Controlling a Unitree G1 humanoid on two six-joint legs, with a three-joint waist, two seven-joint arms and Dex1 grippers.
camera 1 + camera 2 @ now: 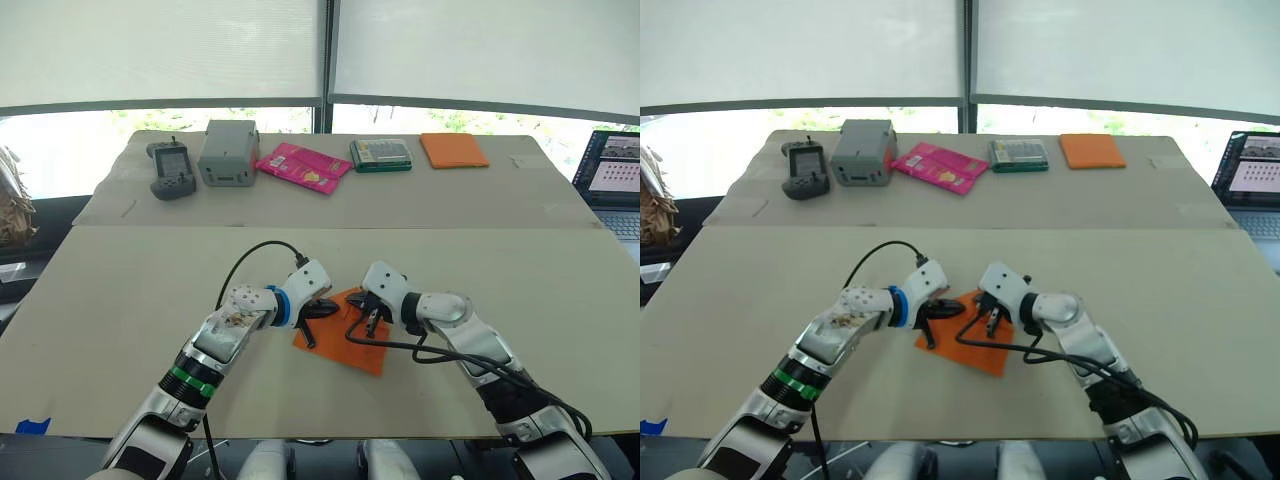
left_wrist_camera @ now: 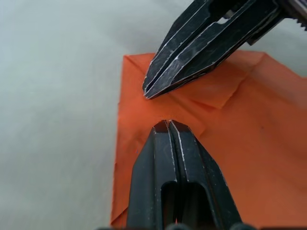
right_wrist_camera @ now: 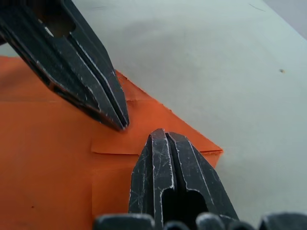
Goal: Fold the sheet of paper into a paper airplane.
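The sheet of paper [image 1: 350, 345] lies flat on the near table [image 1: 120, 300], folded into a few layers but not yet a pointed plane (most folds seem left). The left gripper [image 2: 168, 125] and right gripper [image 3: 160, 134], both pressed together, press their tips onto it.

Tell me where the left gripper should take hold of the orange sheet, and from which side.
Probably the sheet of paper is best pinched at its bare edge on the robot's left, sliding in low from that side. It lies flat on the table, so only an edge offers purchase. Both the left gripper and right gripper, jaws shut, sit near its far edge.
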